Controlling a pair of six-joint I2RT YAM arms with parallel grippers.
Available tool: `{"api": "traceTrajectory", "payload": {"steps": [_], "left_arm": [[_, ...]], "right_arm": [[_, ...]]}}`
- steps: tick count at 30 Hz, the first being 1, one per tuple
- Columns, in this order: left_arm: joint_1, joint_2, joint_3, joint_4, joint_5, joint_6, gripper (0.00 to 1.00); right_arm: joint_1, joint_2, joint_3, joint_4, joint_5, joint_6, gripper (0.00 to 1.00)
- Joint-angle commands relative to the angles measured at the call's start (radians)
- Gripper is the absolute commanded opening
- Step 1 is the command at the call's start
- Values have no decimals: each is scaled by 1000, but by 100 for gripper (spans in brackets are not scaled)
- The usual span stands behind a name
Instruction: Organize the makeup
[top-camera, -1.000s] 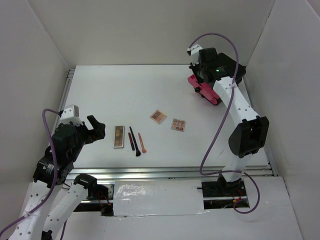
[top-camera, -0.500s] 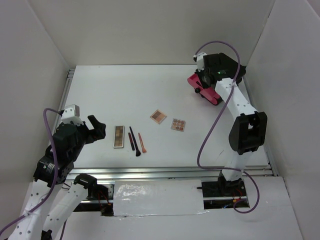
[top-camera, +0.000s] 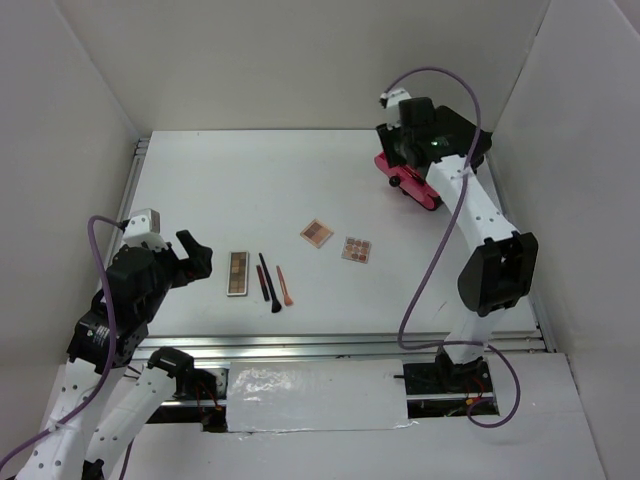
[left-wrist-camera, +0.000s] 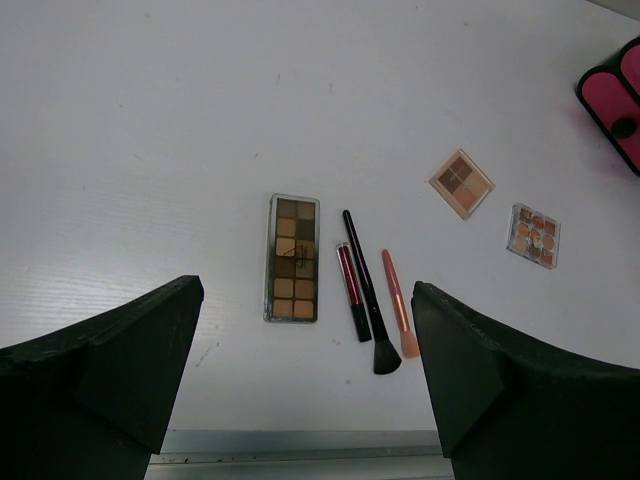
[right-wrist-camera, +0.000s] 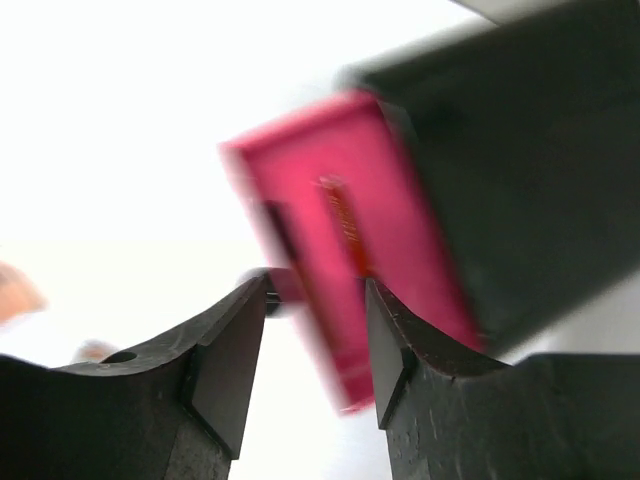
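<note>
The makeup lies at the table's front middle: a narrow brown palette (top-camera: 237, 273), a red pencil (top-camera: 260, 283), a black brush (top-camera: 268, 284) and an orange brush (top-camera: 284, 286), side by side. Two square tan-orange palettes (top-camera: 317, 233) (top-camera: 356, 249) lie to their right. The left wrist view shows the brown palette (left-wrist-camera: 292, 257), the brushes (left-wrist-camera: 368, 295) and both squares (left-wrist-camera: 461, 183) (left-wrist-camera: 535, 235). My left gripper (top-camera: 197, 252) (left-wrist-camera: 305, 288) is open and empty, hovering left of the palette. My right gripper (top-camera: 398, 165) (right-wrist-camera: 315, 330) is at the far right, jaws a little apart, hovering above an open pink drawer.
The black box with pink drawers (top-camera: 412, 183) lies at the back right under my right gripper, and its corner shows in the left wrist view (left-wrist-camera: 615, 100). White walls enclose the table on three sides. A metal rail (top-camera: 300, 345) runs along the front edge.
My right gripper shifted a little right over the box, then back left. The left arm and the makeup have not moved.
</note>
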Motion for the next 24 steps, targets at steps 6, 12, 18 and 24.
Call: {"api": "traceTrajectory", "payload": {"steps": [6, 12, 18, 24], "left_arm": [[-4, -10, 6, 26, -35, 2, 99], [-4, -31, 4, 24, -49, -4, 100], [-4, -19, 9, 17, -55, -7, 99], [-3, -40, 4, 20, -55, -7, 100]], "right_arm": [[428, -150, -301, 227, -124, 509, 43], [733, -3, -331, 246, -17, 756, 40], [881, 150, -222, 183, 183, 908, 41], [927, 287, -80, 76, 269, 970, 43]]}}
